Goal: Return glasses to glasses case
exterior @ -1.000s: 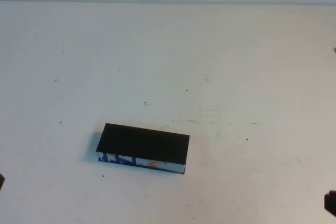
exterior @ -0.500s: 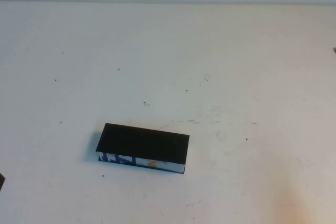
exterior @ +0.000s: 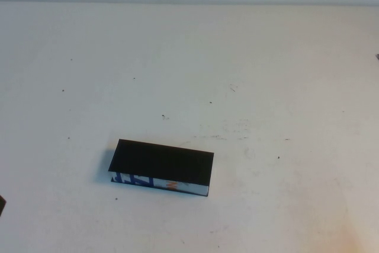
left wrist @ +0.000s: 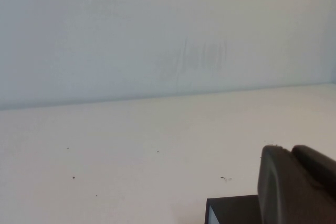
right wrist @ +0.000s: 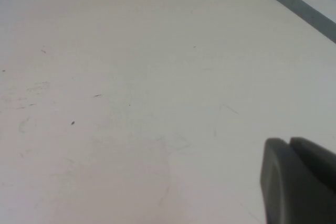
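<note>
We see the case [exterior: 161,167] lying closed on the bench [exterior: 249,75], contents hidden. The left pincer [left wrist: 296,187], closed, is raised higher than the case; the right pincer [right wrist: 299,182] is clenched, well away from it.

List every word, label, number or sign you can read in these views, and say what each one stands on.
None can be read.
Glasses case: its front edge carries blue, white and orange markings, too blurred to tell whether they are letters or only a pattern.
Table: only small dark specks and scuffs, no text.
Wrist views: no writing shows on either end effector.
</note>
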Action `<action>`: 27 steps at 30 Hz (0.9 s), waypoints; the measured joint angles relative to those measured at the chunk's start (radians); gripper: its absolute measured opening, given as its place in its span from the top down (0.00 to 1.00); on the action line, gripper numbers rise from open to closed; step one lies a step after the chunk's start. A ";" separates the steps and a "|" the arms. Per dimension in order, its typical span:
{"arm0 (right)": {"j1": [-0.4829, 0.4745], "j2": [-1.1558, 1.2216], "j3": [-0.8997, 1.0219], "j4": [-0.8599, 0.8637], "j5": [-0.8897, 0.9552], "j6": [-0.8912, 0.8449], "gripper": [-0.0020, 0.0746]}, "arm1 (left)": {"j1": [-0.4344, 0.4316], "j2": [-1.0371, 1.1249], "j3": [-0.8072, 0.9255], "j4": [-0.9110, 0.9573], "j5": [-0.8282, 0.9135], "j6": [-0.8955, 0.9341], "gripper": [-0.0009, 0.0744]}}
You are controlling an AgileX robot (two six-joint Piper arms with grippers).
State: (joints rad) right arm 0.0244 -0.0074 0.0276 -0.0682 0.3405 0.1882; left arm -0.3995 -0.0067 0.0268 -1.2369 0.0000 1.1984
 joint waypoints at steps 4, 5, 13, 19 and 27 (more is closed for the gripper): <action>0.000 0.000 0.000 0.001 0.002 -0.004 0.99 | 0.000 0.000 0.000 0.000 0.000 0.000 0.99; 0.000 0.000 0.000 0.001 0.002 -0.005 0.99 | 0.000 0.000 0.000 0.000 0.000 0.000 0.99; 0.000 0.000 0.000 0.005 0.004 -0.008 0.99 | 0.000 0.000 0.000 0.000 0.000 0.000 0.99; 0.000 0.000 0.000 0.005 0.004 -0.016 0.99 | 0.000 0.000 0.000 0.000 0.000 0.000 0.99; 0.000 0.000 0.000 0.005 0.004 -0.020 0.99 | 0.019 0.000 0.000 0.117 -0.180 -0.077 0.99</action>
State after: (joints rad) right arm 0.0244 -0.0074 0.0276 -0.0634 0.3444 0.1684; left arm -0.3802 -0.0067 0.0268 -1.1204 -0.1804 1.1219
